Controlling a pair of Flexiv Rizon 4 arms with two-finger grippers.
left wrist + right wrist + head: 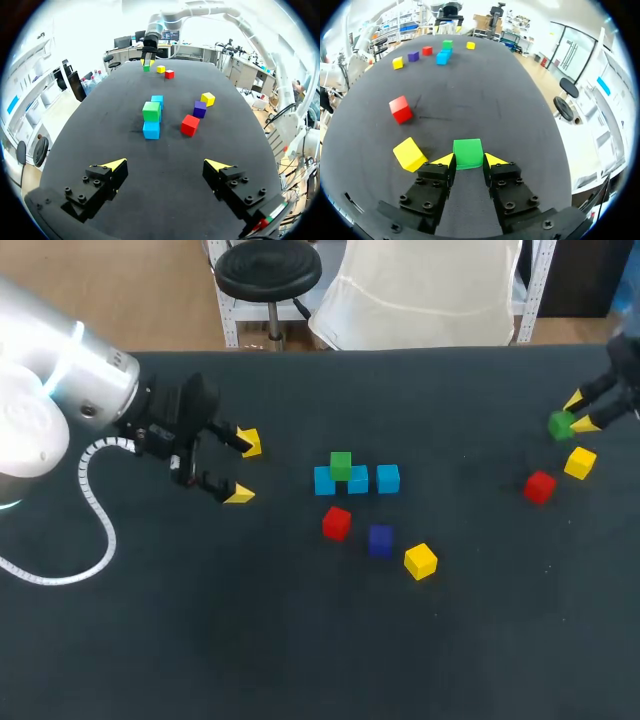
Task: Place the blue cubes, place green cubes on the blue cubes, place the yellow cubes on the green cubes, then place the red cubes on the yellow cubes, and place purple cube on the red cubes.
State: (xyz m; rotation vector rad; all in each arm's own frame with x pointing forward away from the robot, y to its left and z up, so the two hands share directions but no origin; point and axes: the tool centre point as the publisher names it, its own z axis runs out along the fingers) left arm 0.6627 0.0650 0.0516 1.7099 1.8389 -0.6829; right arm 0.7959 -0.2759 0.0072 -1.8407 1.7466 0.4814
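Head view: your right tool (580, 412) grips second green cube (561, 424) near right edge of desk (300, 640), likely bound for blue row (357, 481); first green cube (340, 465) already tops it.
Left wrist view: your left tool (165, 165) gapes wide, empty, back from row, likely leaving room.
Right wrist view: fingers (444, 160) pinch cube's opposite sides.

In the head view the right arm (628, 362) is cut off at the right edge, leaving little beyond its claw (579, 412); the left arm (40, 410) runs off the left edge. The stacked green cube (340, 465) covers part of two blue cubes (357, 481). From the right wrist, the far blue cubes merge into one patch, and the claw's fingers hide the gripped green cube's (468, 153) sides
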